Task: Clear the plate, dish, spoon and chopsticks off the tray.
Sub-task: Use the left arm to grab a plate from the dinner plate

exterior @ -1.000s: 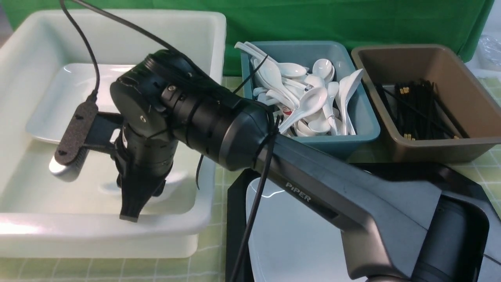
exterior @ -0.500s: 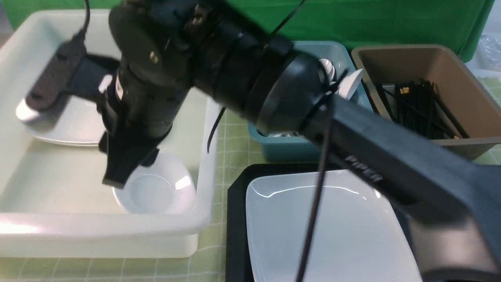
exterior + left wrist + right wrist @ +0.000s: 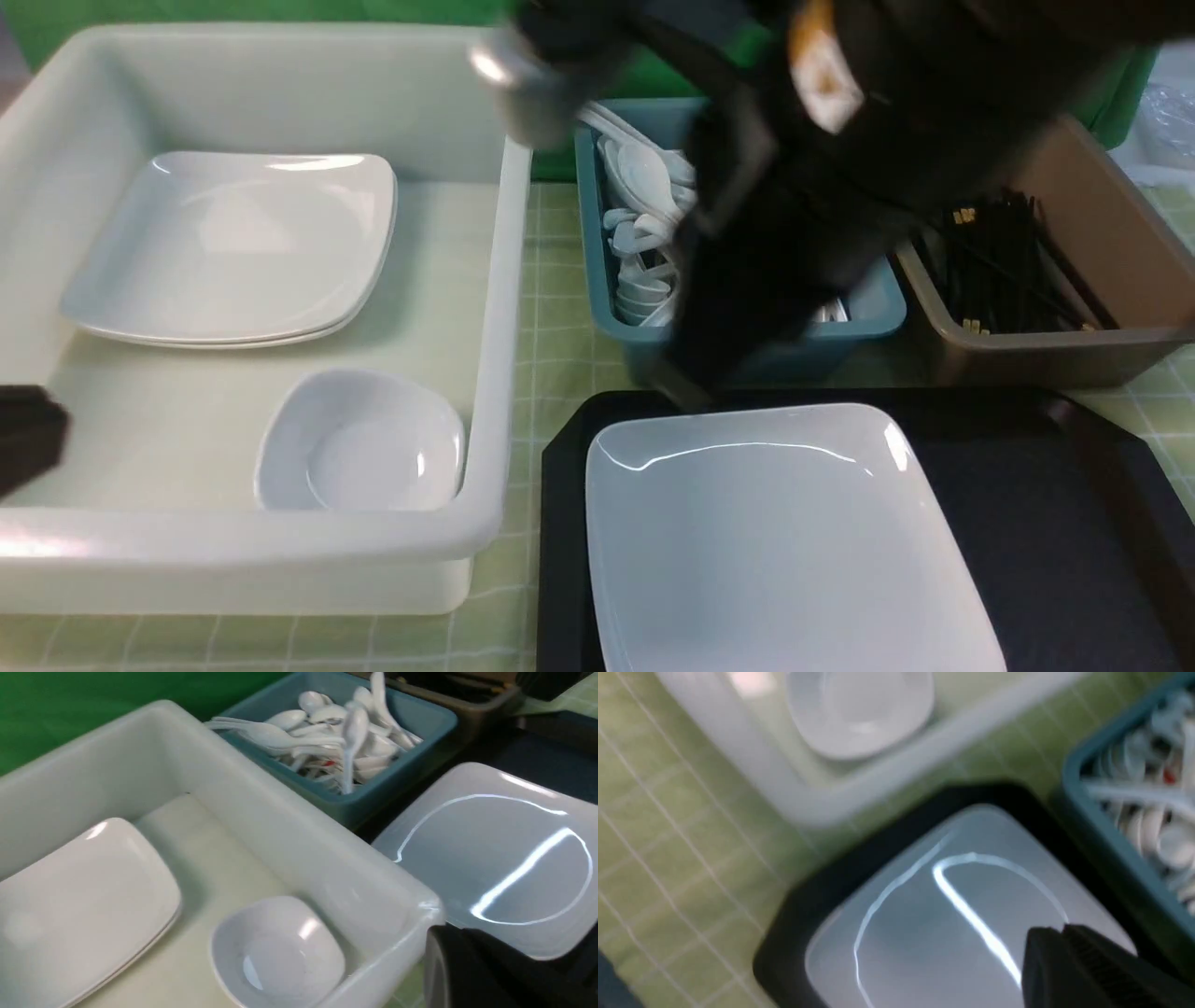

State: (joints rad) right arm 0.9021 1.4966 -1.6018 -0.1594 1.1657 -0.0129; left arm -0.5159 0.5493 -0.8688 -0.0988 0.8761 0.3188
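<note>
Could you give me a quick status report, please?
Left gripper shut; right gripper shut, empty. Dish in white tub; plate on tray. Nothing on plate.

- The right arm (image 3: 840, 168) no longer reaches across to the white tub (image 3: 509, 280) on the left. It is now a blur in the upper right of the frame, in front of the teal tub (image 3: 597, 317) and the brown tub (image 3: 1102, 187).
- The right gripper (image 3: 691, 387) has left the white tub and hangs at frame centre, by the tray's (image 3: 1027, 485) far edge.
- The dish (image 3: 359, 443), covered a second ago, lies bare at lower left.
- The stacked plates (image 3: 233, 247) at upper left and the plate (image 3: 775, 532) at lower right are free of the arm.
- Most spoons (image 3: 639, 233) are now hidden.
- A dark piece (image 3: 28, 439) has entered at the left edge.
</note>
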